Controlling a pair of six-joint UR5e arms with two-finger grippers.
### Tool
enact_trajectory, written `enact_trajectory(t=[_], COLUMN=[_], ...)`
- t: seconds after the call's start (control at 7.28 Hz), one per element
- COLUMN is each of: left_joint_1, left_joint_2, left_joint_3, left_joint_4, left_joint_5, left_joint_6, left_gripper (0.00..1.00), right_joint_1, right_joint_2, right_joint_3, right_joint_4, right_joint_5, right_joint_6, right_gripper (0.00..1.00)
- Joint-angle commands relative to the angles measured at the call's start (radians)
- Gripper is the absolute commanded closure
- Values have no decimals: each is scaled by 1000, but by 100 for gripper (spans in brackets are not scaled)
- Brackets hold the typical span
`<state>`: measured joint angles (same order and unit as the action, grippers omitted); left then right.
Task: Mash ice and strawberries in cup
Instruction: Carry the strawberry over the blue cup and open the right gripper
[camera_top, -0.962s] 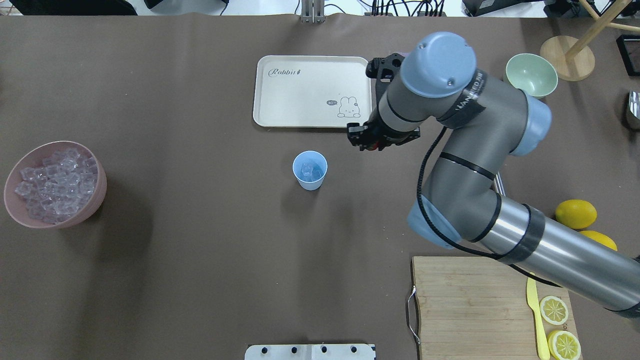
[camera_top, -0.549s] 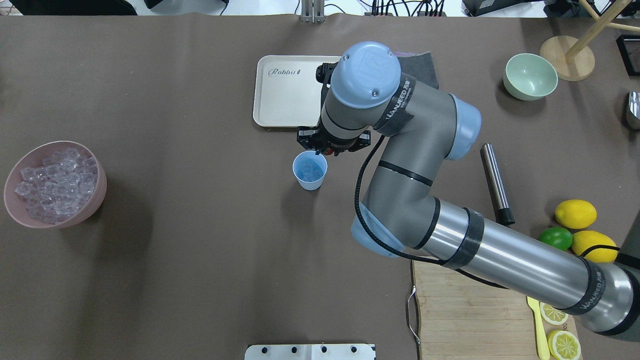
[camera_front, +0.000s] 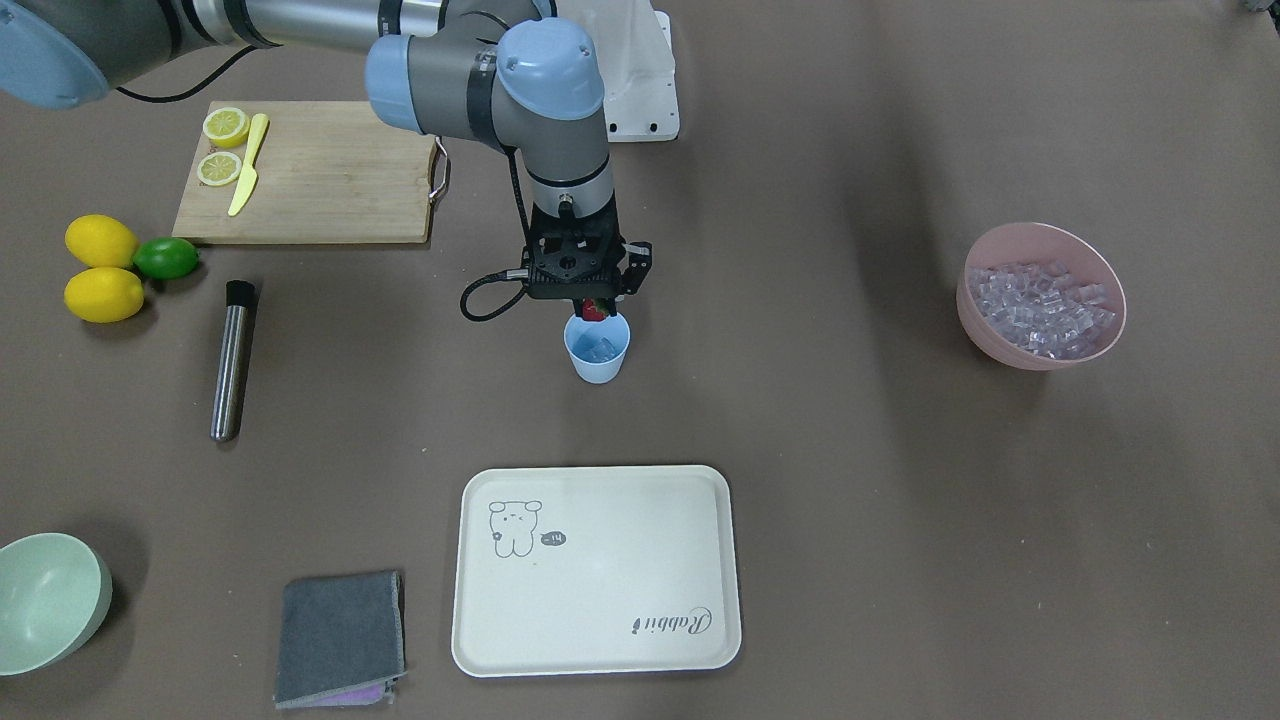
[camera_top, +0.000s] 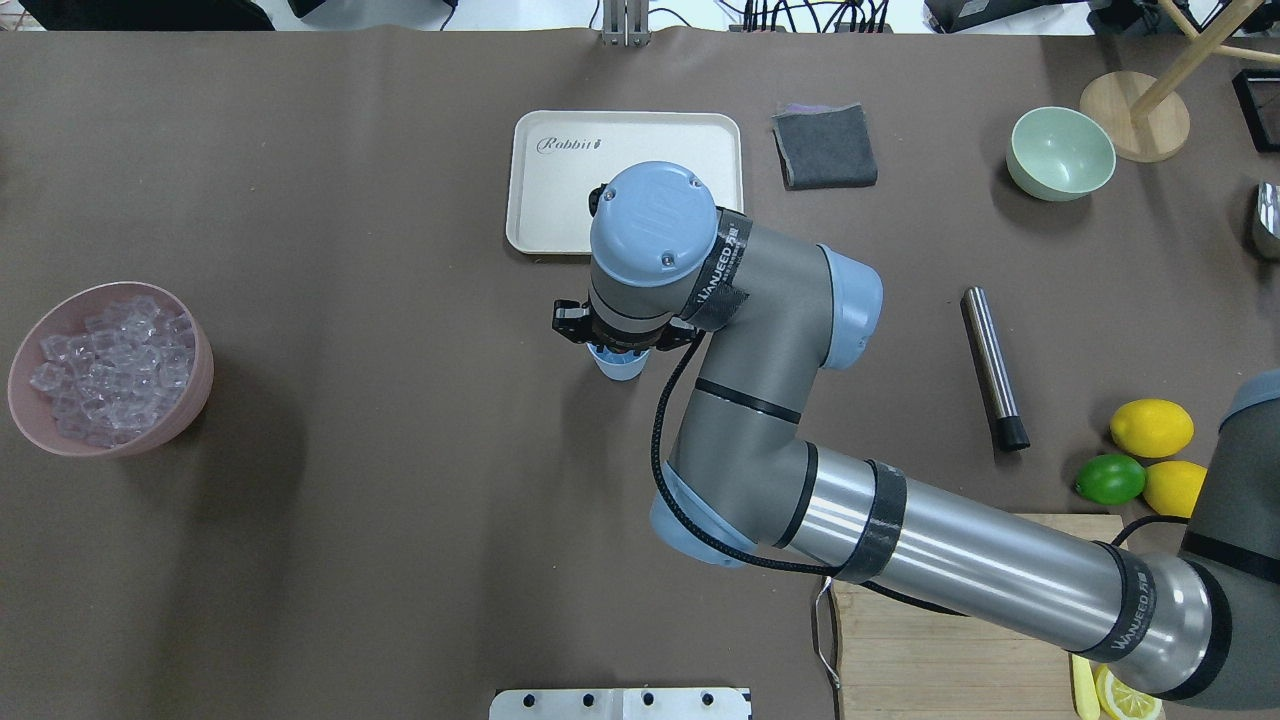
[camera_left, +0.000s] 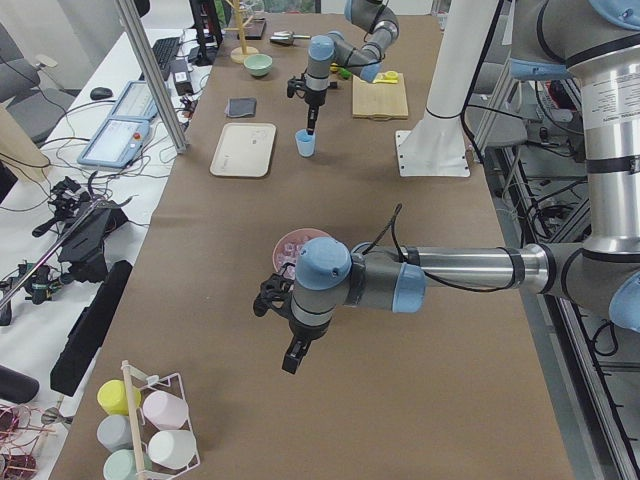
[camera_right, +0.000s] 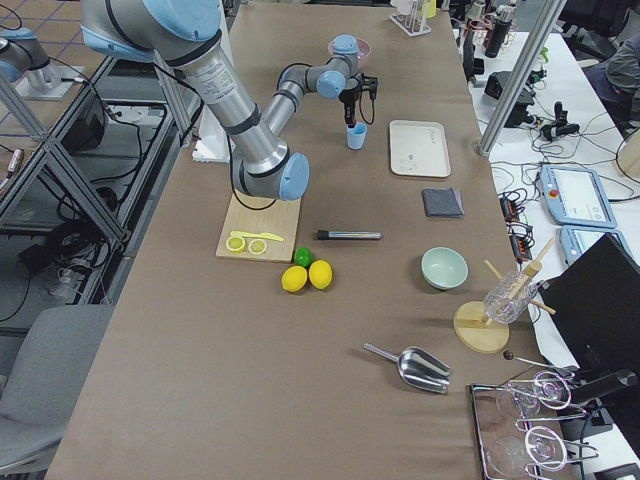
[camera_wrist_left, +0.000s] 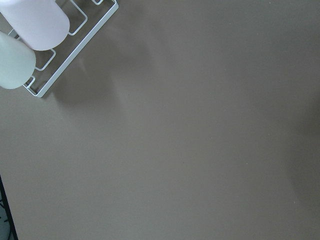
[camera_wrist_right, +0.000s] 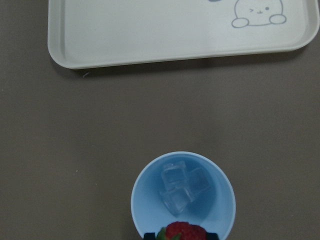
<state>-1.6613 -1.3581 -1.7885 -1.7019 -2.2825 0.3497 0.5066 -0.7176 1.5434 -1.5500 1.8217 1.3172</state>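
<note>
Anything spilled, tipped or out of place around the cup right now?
Nothing stands out. The cup stands upright with ice inside, and the right gripper holds the strawberry over its rim.

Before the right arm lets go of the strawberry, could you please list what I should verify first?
1. Strawberry gripped by the right gripper: ok, pinched between the fingers.
2. Cup upright on the table: ok.
3. Ice in the cup: ok, a few cubes at the bottom.
4. Strawberry centred over the opening: cannot tell; the wrist view shows it at the cup's near rim.
5. Left gripper clear of the cup: ok, far off towards the other end of the table.
6. Metal rod free for mashing: ok, lying alone on the table.
</note>
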Motion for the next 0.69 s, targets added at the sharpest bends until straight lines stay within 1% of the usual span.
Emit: enact_trajectory(t=[0.0, 0.14, 0.27, 0.41, 0.55], left_joint_1=[0, 0, 0, 0, 0], left_joint_2=[8, 10, 10, 10, 11], left_joint_3=[0, 0, 0, 0, 1], left_joint_4=[-1, -1, -1, -1, -1], left_joint_5=[0, 0, 0, 0, 0], left_joint_6=[0, 2, 2, 2, 2], left_gripper=[0, 0, 0, 0, 0], right_joint_1=[-2, 7, 29, 56, 91], right_joint_2=[15, 15, 15, 13, 7], right_joint_3=[-19, -14, -14, -12, -9], right_joint_4=[-2, -4, -5, -9, -40], right_joint_5=[7, 25, 69, 129, 202], right_joint_6=[14, 13, 13, 14, -5], right_gripper=[1, 1, 1, 1, 1])
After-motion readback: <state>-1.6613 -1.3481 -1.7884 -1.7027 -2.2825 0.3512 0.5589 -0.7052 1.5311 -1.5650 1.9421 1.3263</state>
